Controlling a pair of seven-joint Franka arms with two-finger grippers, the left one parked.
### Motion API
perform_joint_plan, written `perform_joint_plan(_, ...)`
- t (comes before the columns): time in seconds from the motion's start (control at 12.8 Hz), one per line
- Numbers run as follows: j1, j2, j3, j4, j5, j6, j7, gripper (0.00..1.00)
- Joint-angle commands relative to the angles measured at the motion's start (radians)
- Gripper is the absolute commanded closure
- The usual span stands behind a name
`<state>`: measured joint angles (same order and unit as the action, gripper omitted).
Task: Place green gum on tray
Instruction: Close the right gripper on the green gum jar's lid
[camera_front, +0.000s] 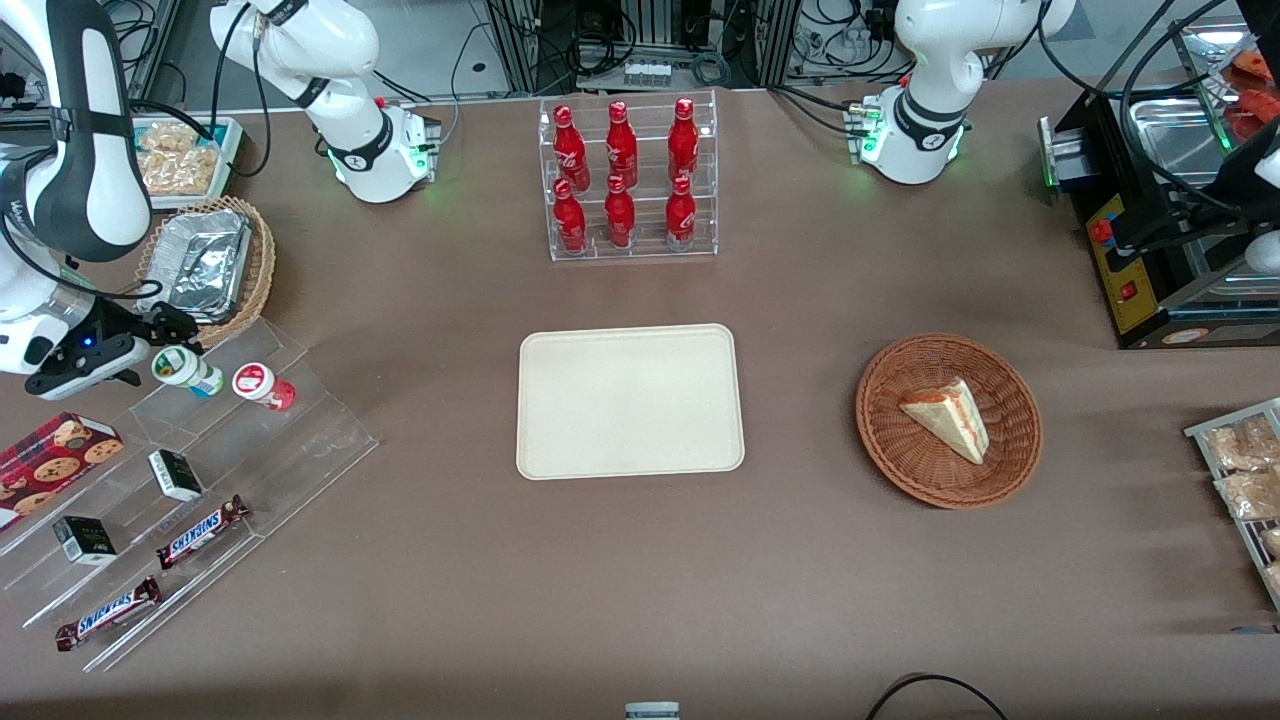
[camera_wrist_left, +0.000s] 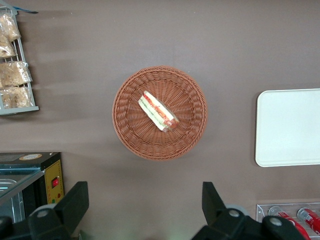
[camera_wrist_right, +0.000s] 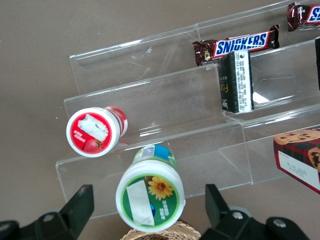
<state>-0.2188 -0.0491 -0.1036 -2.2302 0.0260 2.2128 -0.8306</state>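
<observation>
1. Nearest the front camera, on the lower steps of the clear acrylic stepped shelf (camera_front: 190, 490) at the working arm's end of the table, lie two Snickers bars (camera_front: 203, 531) and two small dark boxes (camera_front: 84, 540); one cookie box (camera_front: 55, 458) rests at the shelf's outer edge.
2. Higher on the same shelf sit two small gum bottles, just beside each other but not touching: the green gum (camera_front: 186, 370), with its white-and-green lid, and the red-lidded bottle (camera_front: 263, 386). In the right wrist view the green gum (camera_wrist_right: 150, 194) shows a flower on its lid, with the red-lidded bottle (camera_wrist_right: 95, 131) next to it.
3. The gripper (camera_front: 150, 345) hangs above the green gum. Its two fingers (camera_wrist_right: 75, 207) stand spread wide, well above the lid; nothing is gripped.
4. One tray (camera_front: 630, 401) lies flat in the middle of the table, well apart from the green gum, with nothing on it.
5. One round wicker basket (camera_front: 1000, 470), toward the parked arm's end, holds one sandwich wedge (camera_front: 947, 417).
6. Farther from the camera than the shelf, a second wicker basket (camera_front: 262, 262) holds one foil container (camera_front: 208, 263).
7. Farthest, one clear rack (camera_front: 630, 180) carries six red bottles (camera_front: 621, 146), three on each of two tiers.
</observation>
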Motion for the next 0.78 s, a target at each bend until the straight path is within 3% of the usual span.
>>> perform_joint_plan(0.0,-0.01,-0.002,0.002,-0.02,0.012,0.036,-0.021,0.02)
perform_joint_plan(0.39,-0.008,0.009,0.002,-0.022,0.012,0.041,-0.021,0.07)
perform_joint_plan(0.47,-0.008,0.009,0.002,-0.022,0.012,0.041,-0.022,0.24)
perform_joint_plan(0.55,-0.007,0.011,0.002,-0.02,0.012,0.041,-0.022,0.63)
perform_joint_plan(0.63,-0.005,0.014,0.004,-0.017,0.012,0.041,-0.021,0.94)
perform_joint_plan(0.7,-0.004,0.018,0.004,-0.014,0.012,0.039,-0.019,1.0)
